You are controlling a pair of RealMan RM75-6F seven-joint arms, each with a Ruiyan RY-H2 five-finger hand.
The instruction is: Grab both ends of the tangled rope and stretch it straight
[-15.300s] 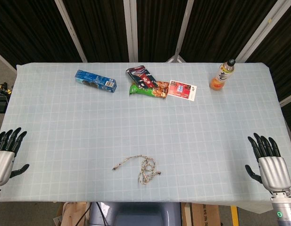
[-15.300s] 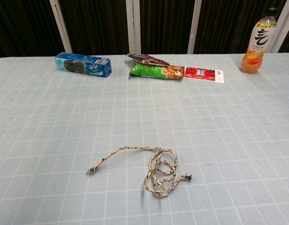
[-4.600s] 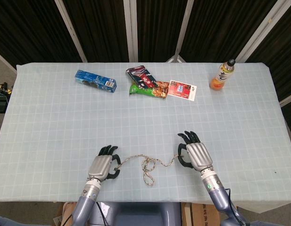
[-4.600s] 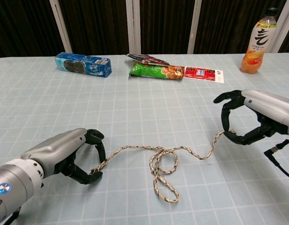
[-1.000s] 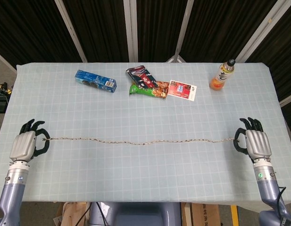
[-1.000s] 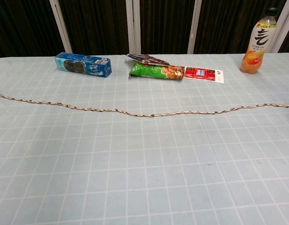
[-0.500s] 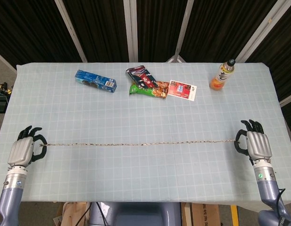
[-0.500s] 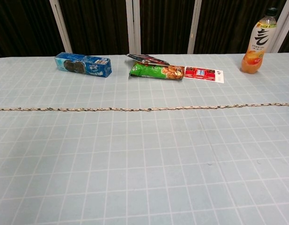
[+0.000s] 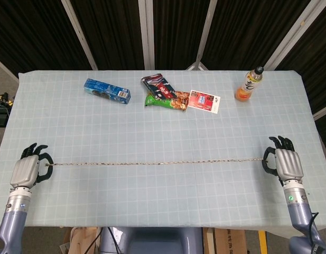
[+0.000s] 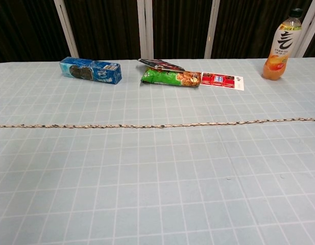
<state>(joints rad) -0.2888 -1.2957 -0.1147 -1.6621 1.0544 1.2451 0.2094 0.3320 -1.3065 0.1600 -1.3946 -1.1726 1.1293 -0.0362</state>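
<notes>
A thin braided rope [image 9: 157,163] runs in a nearly straight line across the table, left to right; in the chest view the rope [image 10: 157,125] spans the whole frame. My left hand [image 9: 27,169] pinches its left end near the table's left edge. My right hand [image 9: 286,162] pinches its right end near the right edge. Neither hand shows in the chest view.
At the back of the checked tablecloth [image 9: 163,116] lie a blue biscuit box [image 9: 106,90], a green snack bag [image 9: 165,101] under a dark packet [image 9: 158,85], and a red-and-white card [image 9: 204,101]. An orange drink bottle [image 9: 249,84] stands back right.
Over the last second the sagging rope has been drawn taut and straight. Both hands have dropped a little toward the table's front, carrying the rope nearer to me.
</notes>
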